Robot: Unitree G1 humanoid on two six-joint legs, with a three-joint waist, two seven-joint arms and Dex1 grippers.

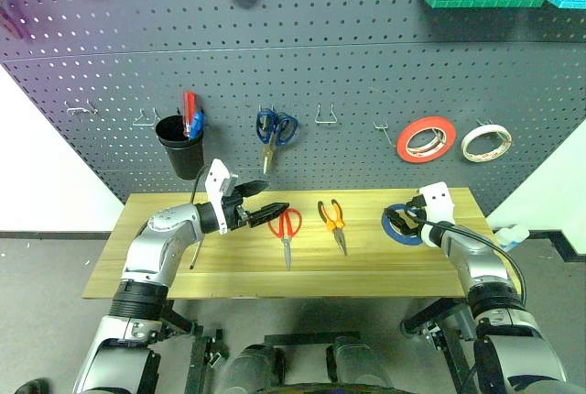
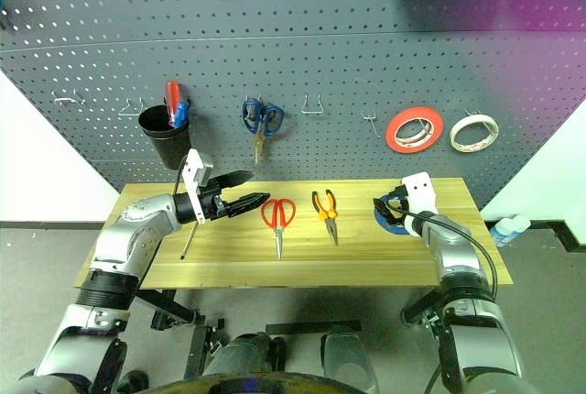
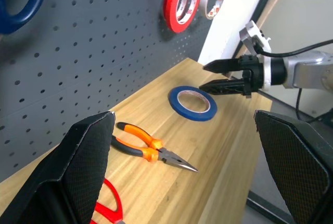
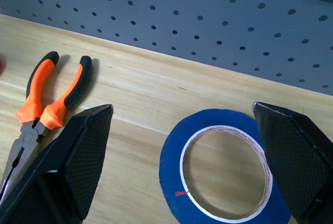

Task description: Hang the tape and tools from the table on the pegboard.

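A dark pegboard (image 1: 366, 92) backs a wooden table (image 1: 229, 270) where scissors (image 1: 286, 229), pliers (image 1: 333, 223) and blue tape (image 4: 221, 169) lie flat, unhung. The right gripper (image 1: 403, 222) hovers wide-fingered over the tape, seemingly to grasp it; the left gripper (image 1: 265, 213) waits, also wide and empty.

**Both arms raised, jaws wide**

The left gripper (image 1: 265, 213) is held level and points toward three o'clock, its two black fingers spread apart and holding nothing. The right gripper (image 1: 396, 221) tilts slightly downward and points toward about ten o'clock, its fingers also spread apart and empty. Both elbows are bent.
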